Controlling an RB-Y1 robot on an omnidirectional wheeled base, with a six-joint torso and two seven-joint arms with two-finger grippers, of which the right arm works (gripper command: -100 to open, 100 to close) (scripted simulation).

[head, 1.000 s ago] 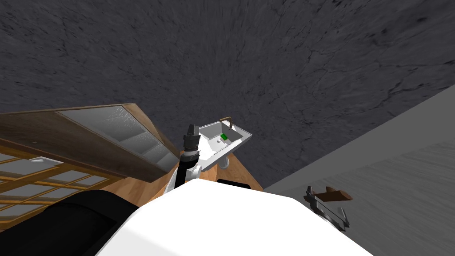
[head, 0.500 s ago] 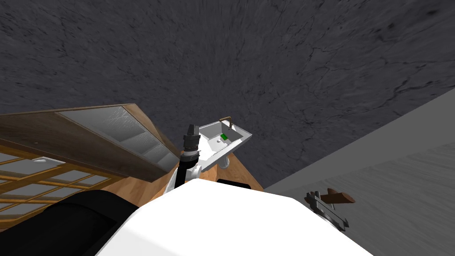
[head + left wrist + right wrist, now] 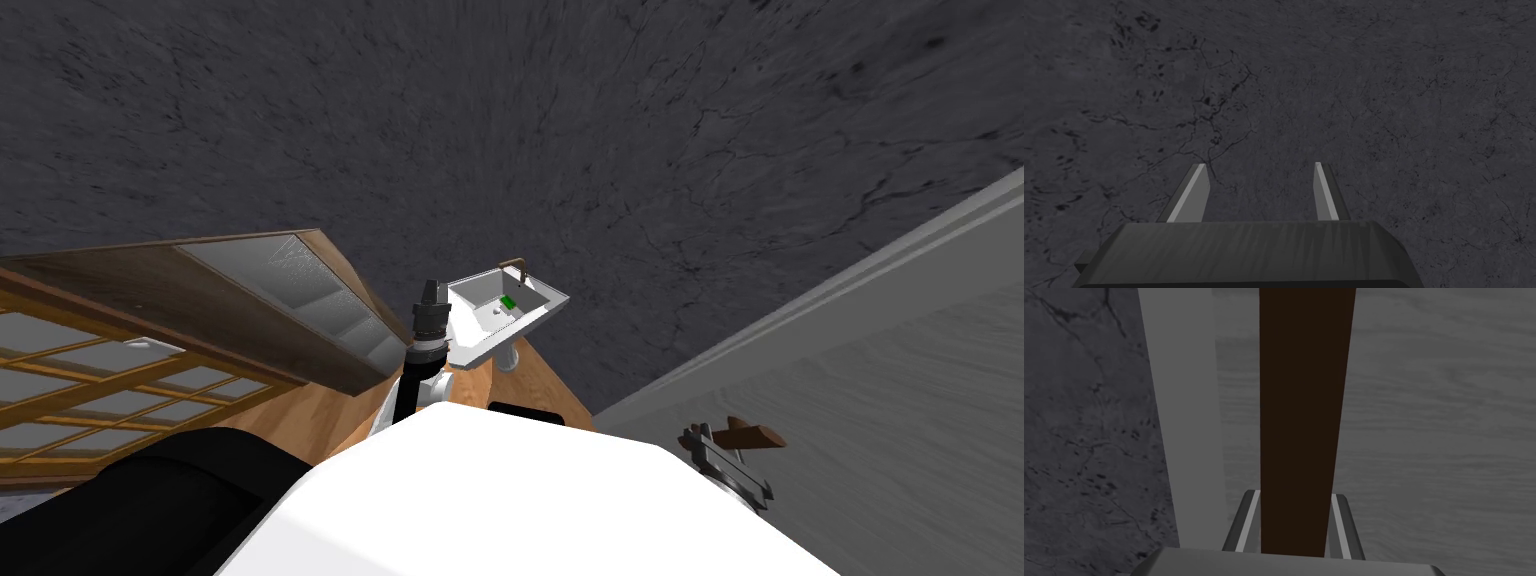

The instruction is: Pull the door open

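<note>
The door [image 3: 880,400], a grey panel, stands right against our right gripper [image 3: 705,442] in the head view, with its brown lever handle [image 3: 752,437] lying between that gripper's blades. Our left gripper [image 3: 431,292] is raised well apart from the right one. A white sink [image 3: 470,292] sits just past its tips on a wood floor [image 3: 545,385], and a glazed wooden panel [image 3: 290,290] leans off to its outer side. A dark cracked wall [image 3: 500,120] lies ahead of both grippers. We judge that nothing loose stands in the door's swing, but we are close to the panel, so pulling without backing the base away could bring it against us.

In the left wrist view, the left fingers [image 3: 1194,192] stand apart and empty, facing that dark wall.

In the right wrist view, the two blades are clamped on the handle's sides, with the door's pale edge strip [image 3: 1179,413] just beside them. By our reading the thin blades meet only a short stretch of the lever, so a pull off the door's arc could let it slide out from between them.
</note>
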